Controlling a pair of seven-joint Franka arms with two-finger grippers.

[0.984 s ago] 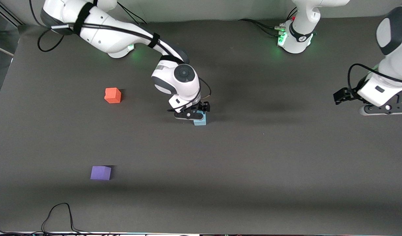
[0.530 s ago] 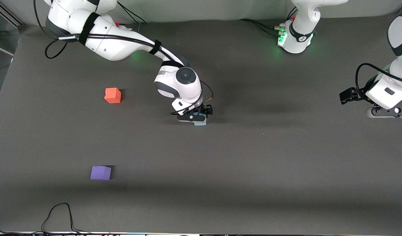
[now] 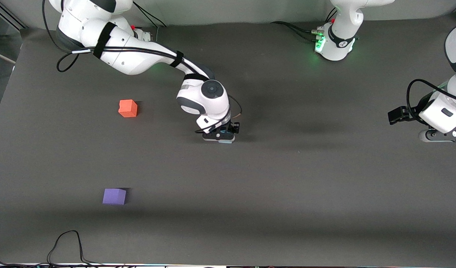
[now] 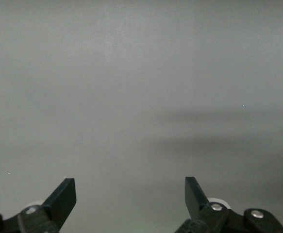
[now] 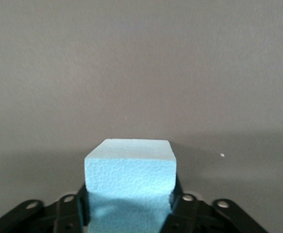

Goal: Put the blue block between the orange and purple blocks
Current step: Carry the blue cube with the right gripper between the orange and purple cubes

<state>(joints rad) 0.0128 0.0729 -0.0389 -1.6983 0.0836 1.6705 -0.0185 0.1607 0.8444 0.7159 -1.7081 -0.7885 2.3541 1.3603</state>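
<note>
So far, we judge the task to be at its early part: the blue block (image 5: 130, 170) is not yet between the orange block (image 3: 128, 108) and the purple block (image 3: 114, 196). It sits near the middle of the table (image 3: 324, 186), well apart from both of them, toward the left arm's end compared with the two others. The orange block lies farther from the front camera and the purple block nearer to it, both toward the right arm's end, with a wide bare gap of table between them. What is left, in our opinion, is to lift the blue block, carry it toward that gap, and set it down on the line between the two cubes.

Our right gripper (image 3: 224, 134) is low over the blue block, and in the front view only a thin blue edge shows under it. In the right wrist view the cube fills the space between the two black fingers (image 5: 180, 201), which stand at its two sides. They look closed against the foam, so we take it as grasped, though we cannot tell if it is already off the table.

Our left gripper (image 4: 130, 194) waits above bare table at the left arm's end, its fingers spread wide and holding nothing.
</note>
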